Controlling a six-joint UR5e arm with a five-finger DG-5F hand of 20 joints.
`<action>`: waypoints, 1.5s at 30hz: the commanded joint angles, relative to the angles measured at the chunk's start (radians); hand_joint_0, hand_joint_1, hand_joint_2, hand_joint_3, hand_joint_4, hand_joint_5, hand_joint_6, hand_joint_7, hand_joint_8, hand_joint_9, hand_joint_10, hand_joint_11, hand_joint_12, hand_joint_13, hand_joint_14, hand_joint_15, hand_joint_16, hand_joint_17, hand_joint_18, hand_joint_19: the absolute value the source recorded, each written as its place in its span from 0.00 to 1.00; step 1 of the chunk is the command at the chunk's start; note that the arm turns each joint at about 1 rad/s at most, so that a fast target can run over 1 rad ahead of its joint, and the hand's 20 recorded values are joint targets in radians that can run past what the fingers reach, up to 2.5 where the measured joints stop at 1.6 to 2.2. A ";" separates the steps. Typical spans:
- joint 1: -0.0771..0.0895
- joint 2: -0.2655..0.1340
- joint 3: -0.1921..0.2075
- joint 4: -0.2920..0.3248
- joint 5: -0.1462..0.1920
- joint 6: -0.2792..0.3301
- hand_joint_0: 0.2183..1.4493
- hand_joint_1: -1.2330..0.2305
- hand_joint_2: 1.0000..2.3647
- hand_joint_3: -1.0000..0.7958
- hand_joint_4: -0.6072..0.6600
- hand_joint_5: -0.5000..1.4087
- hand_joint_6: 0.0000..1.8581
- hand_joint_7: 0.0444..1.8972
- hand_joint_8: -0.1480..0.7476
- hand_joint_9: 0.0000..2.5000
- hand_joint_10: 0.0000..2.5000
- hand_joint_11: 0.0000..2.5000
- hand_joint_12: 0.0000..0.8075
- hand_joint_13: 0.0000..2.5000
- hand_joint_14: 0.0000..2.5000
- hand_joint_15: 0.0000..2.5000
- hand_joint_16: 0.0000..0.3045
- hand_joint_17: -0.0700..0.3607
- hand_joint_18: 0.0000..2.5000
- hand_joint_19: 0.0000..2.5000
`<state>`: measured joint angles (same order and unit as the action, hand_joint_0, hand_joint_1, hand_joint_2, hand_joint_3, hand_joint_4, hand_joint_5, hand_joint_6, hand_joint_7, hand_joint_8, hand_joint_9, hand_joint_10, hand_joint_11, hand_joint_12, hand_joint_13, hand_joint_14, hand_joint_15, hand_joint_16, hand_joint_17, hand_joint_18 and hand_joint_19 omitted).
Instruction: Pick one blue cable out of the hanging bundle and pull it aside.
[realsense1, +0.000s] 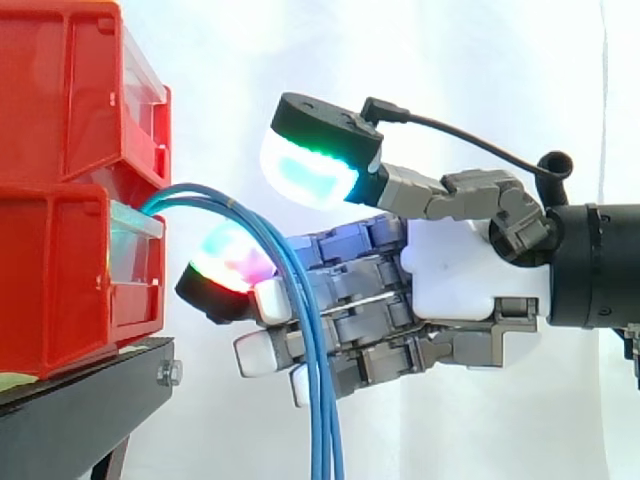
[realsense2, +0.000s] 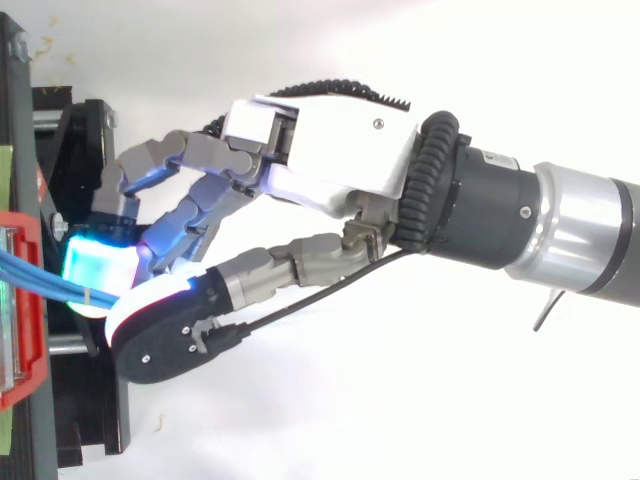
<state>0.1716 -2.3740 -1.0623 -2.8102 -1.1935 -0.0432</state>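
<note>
Robot hand (realsense1: 455, 270) spread wide — fingertips (realsense1: 230, 262) touching the hanging blue cables (realsense1: 322, 420)

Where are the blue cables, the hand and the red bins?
blue cables (realsense1: 322, 420), side view, the hanging strands
hand (realsense1: 455, 270), side view, its white palm
red bins (realsense1: 60, 280), side view, lower bin's wall

cables (realsense1: 318, 400): lower ends cut off at side view's bottom edge; upper ends hidden in lower bin (realsense1: 60, 280); from above, lost beneath hand (realsense2: 320, 140), contact unclear. bins (realsense1: 60, 90): cut off at left edge. arm (realsense2: 560, 230): cut off at right edge.
</note>
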 joint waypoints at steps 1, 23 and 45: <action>0.000 -0.005 -0.013 0.021 0.005 0.006 0.26 0.34 0.00 0.30 0.65 0.18 0.45 0.51 0.51 0.35 0.01 0.28 0.41 0.34 0.01 0.24 0.15 0.41 0.32 0.26; 0.019 -0.030 -0.045 0.184 0.018 0.039 0.38 0.30 0.02 0.46 0.51 0.17 0.51 0.64 0.52 0.41 0.01 0.32 0.39 0.37 0.01 0.26 0.15 0.40 0.36 0.25; 0.005 -0.013 -0.047 0.074 0.005 0.098 0.41 0.23 0.00 0.28 0.40 0.21 0.51 0.71 0.51 0.50 0.01 0.35 0.36 0.43 0.01 0.28 0.14 0.38 0.39 0.25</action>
<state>0.1794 -2.3936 -1.1076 -2.7132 -1.1882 0.0520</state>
